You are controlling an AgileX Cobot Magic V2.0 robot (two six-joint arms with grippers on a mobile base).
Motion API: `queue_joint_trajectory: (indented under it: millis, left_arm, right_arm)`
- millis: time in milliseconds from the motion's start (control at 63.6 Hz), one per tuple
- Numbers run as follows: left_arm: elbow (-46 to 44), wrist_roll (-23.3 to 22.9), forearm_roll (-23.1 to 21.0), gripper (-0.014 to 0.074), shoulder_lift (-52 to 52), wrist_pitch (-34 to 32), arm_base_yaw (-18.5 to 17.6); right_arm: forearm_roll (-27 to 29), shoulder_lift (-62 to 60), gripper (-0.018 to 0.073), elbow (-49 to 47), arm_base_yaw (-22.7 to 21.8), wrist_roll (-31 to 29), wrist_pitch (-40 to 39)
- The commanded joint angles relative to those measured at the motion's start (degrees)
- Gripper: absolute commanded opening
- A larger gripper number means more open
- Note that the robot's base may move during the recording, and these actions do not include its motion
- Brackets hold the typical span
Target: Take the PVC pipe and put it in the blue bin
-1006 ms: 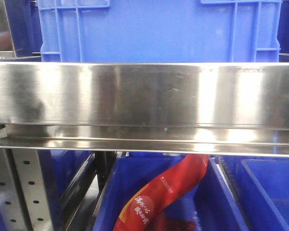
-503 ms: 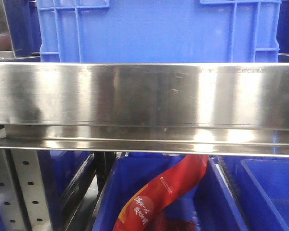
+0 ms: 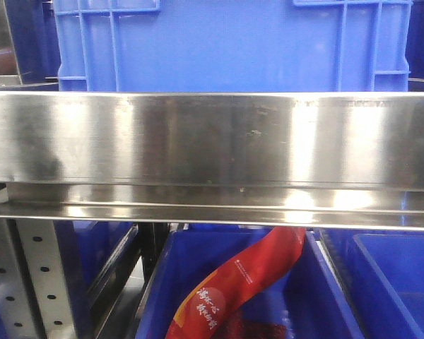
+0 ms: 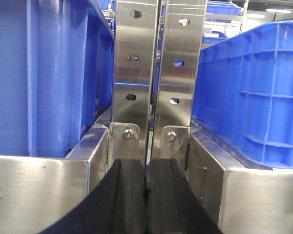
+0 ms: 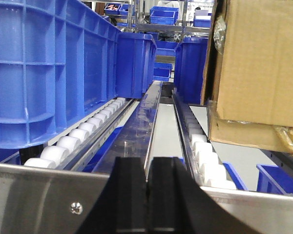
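Overhead, ribbed blue bin; brushed-steel rail

The shelf rail is brushed steel — glossy, smeared with glare. Blue bins are smooth moulded plastic; the box is matt cardboard.

left gripper jaws closed | steel uprights ahead | blue bins flanking

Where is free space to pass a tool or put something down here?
In the right wrist view, the flat steel strip between the two roller tracks is bare, bordered by blue bins and a cardboard box. In the left wrist view, only a thin slit separates the posts; bins crowd both sides.
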Motion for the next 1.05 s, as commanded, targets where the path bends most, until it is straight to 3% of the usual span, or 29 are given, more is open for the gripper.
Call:
queue_joint_trajectory:
  millis: [0,1038]
  left_arm:
    - [-0.05,-0.36,-0.3,-0.0111,-0.27,-0.58,-0.44]
    - [-0.05,-0.36,-0.3,-0.0111,-0.27,-0.58,-0.44]
  right_arm:
    - [-0.48,-0.17,-0.0167,0.0,-0.3,0.06,-0.87]
    - [-0.48,-0.17,-0.0167,0.0,-0.3,0.06,-0.87]
